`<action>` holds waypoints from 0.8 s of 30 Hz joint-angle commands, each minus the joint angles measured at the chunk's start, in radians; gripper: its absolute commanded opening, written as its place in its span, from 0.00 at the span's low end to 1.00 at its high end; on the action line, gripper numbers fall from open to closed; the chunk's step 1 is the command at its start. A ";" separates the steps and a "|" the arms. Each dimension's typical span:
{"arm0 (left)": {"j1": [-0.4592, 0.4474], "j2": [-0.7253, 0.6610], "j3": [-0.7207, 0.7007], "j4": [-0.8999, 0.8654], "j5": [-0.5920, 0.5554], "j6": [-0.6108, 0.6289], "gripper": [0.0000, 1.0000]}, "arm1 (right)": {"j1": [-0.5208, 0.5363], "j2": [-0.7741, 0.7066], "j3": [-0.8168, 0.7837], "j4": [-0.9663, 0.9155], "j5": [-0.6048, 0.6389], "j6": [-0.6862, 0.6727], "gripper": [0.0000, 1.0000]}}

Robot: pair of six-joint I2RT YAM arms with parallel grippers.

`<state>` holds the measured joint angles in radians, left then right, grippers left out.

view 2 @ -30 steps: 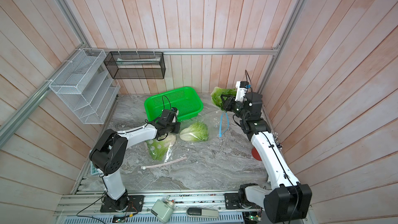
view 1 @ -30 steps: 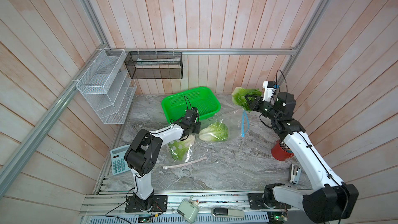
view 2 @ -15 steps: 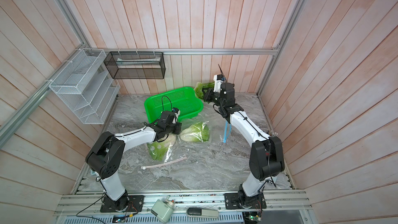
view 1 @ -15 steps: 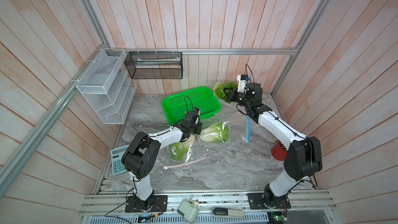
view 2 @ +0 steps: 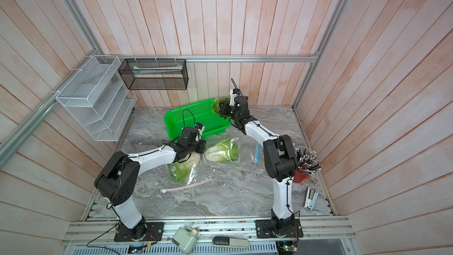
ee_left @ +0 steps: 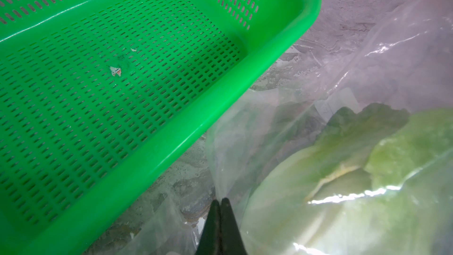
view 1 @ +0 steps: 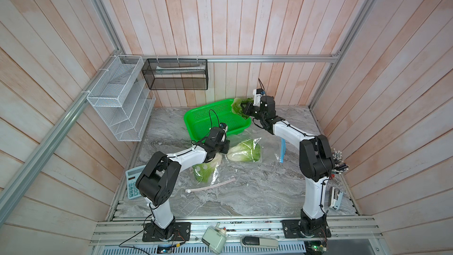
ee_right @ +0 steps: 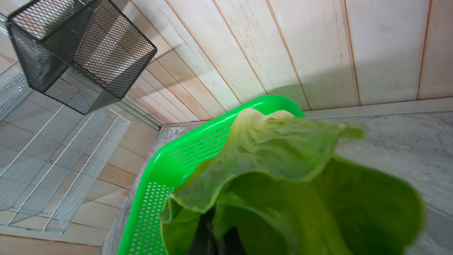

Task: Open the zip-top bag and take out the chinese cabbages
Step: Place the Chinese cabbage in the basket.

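- Marble top [view 1: 245, 192] is lying between slatted wood walls [view 1: 220, 20], with a white rack [view 1: 117, 99] and a black mesh box [view 1: 176, 74] hanging in the far-left corner.
- Right gripper [view 1: 242, 109] is carrying a cabbage [view 1: 235, 105]. Over the last second it has been swinging in from the right wall and is now hanging over the basket's [view 1: 196, 118] far corner.
- Its fingers are clamping the cabbage. In the right wrist view the leaves are hiding most of them, and the basket rim is showing just beyond the tips.
- Left gripper [ee_left: 221, 208] has been staying put, its fingers pressing together on the bag [ee_left: 269, 109] film, with the basket wall just off to one side of the tips.
- Second cabbage [view 1: 245, 152] is lying inside the bag just past those fingers.
- Third cabbage [view 1: 204, 171] is lying under the left wrist, seemingly under film too.
- So the first one is looking ready for dropping into the basket, and roughly a third of the job is looking done.
- Tube [view 1: 210, 186], calculator [view 1: 131, 182], pen cup [view 1: 339, 165] and stapler [view 1: 334, 198] are sitting well apart from both sets of fingers.
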<state>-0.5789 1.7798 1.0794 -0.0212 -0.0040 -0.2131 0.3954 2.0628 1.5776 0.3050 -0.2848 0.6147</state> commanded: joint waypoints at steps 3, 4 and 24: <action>-0.004 -0.031 -0.019 0.033 0.002 0.016 0.00 | 0.002 0.033 0.035 0.090 0.034 0.003 0.00; -0.003 -0.031 -0.020 0.034 0.002 0.016 0.00 | 0.003 0.039 0.035 0.096 0.036 0.003 0.00; -0.004 -0.036 -0.041 0.045 -0.008 0.012 0.00 | 0.091 0.056 -0.023 0.115 0.102 0.030 0.00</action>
<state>-0.5789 1.7741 1.0603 0.0010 -0.0048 -0.2123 0.4679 2.1395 1.5723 0.3859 -0.2321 0.6445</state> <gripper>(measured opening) 0.047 0.050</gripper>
